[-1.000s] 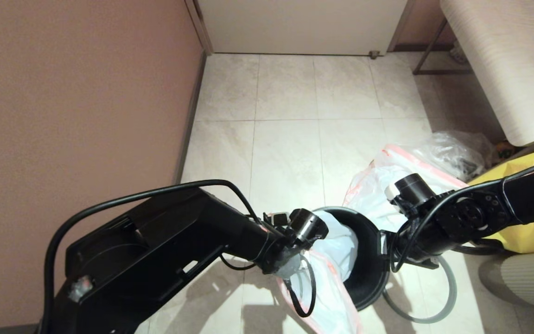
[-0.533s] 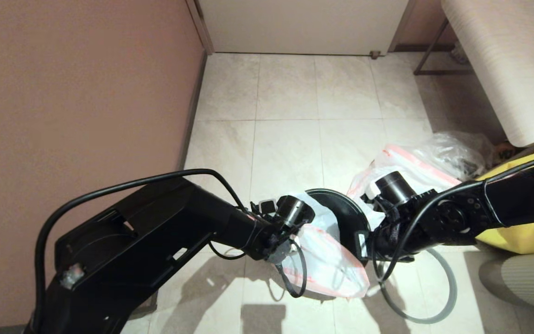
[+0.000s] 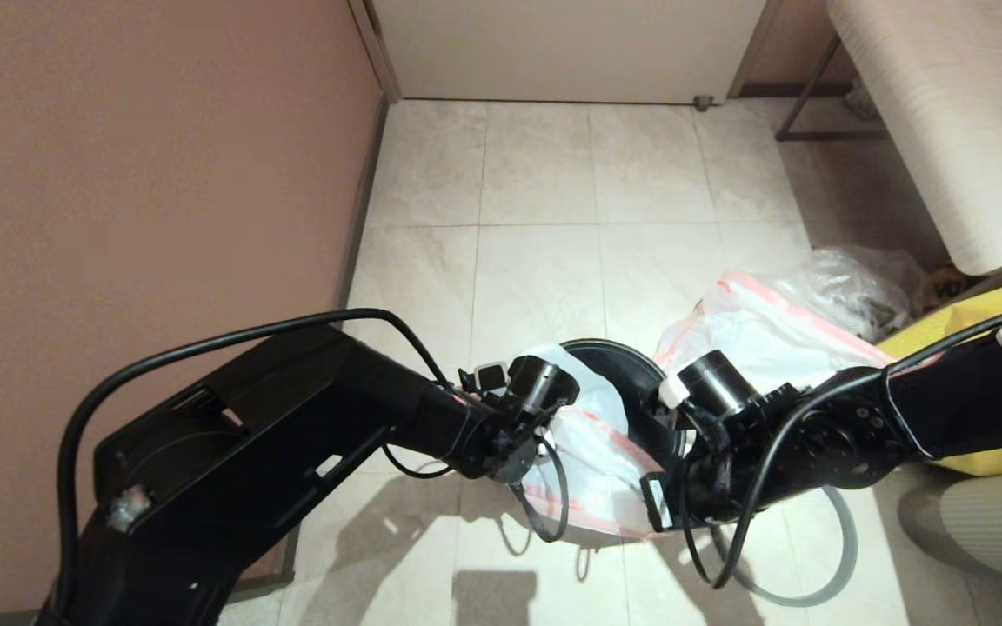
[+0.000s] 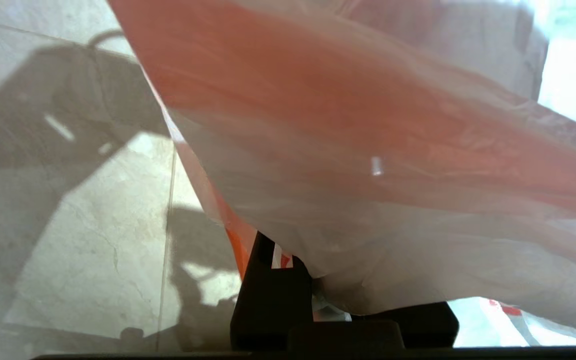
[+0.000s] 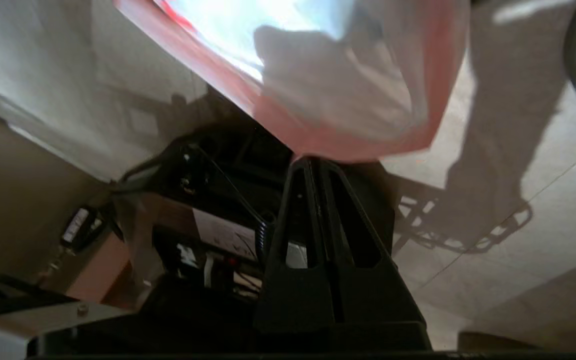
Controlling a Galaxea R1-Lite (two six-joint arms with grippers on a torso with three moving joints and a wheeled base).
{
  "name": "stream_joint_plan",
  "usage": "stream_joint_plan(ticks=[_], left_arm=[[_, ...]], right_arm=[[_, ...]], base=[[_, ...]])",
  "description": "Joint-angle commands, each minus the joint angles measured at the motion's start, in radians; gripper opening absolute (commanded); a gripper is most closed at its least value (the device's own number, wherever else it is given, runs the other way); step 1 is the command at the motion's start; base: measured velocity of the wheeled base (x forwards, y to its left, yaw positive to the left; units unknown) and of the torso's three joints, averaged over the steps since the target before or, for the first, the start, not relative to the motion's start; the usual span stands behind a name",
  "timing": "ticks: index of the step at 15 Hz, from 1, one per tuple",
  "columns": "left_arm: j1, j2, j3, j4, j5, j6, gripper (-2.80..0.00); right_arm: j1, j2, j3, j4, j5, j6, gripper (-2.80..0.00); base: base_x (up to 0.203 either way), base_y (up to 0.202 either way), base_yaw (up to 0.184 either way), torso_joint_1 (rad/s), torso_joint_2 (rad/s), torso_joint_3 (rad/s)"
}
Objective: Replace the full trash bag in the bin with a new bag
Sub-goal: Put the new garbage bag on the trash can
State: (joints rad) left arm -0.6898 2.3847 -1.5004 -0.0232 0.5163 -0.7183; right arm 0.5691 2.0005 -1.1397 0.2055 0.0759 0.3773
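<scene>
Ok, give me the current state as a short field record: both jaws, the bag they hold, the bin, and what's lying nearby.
left gripper: jaws shut on the new bag's hem
right gripper: jaws shut on the hem's other side
new bag: stretched between both grippers, in front of the bin mouth
bin: black, tipped, mouth partly covered by the bag
full bag: on the floor behind the right arm
ring: grey, on the floor, off the bin

Head cam high, looks fwd/down at floor [image 3: 536, 287]. Both wrist cams v. close behind fingers — all 3 share the new bag [image 3: 592, 452] hem.
</scene>
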Motion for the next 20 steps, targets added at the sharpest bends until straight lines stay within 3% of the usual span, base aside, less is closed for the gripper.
stream_joint_plan(ticks=[1, 6, 20], left_arm=[[-0.002, 0.000, 0.005, -0.018, 0.006, -0.003, -2.80], [0.004, 0.004, 0.005, -0.027, 0.008, -0.003, -2.80], [0.003, 0.006, 0.004, -0.027, 0.006, -0.004, -2.80]], right_arm=[[-0.001, 0.029, 0.024, -0.002, 0.009, -0.008, -2.80], [-0.044, 0.089, 0.027, -0.168, 0.027, -0.032, -2.80], [-0.092, 0.125, 0.006, -0.185, 0.030, -0.036, -2.80]], base=[[0.000, 0.000, 0.000, 0.000, 0.00, 0.000], [0.000, 0.000, 0.000, 0.000, 0.00, 0.000], [0.000, 0.000, 0.000, 0.000, 0.00, 0.000]])
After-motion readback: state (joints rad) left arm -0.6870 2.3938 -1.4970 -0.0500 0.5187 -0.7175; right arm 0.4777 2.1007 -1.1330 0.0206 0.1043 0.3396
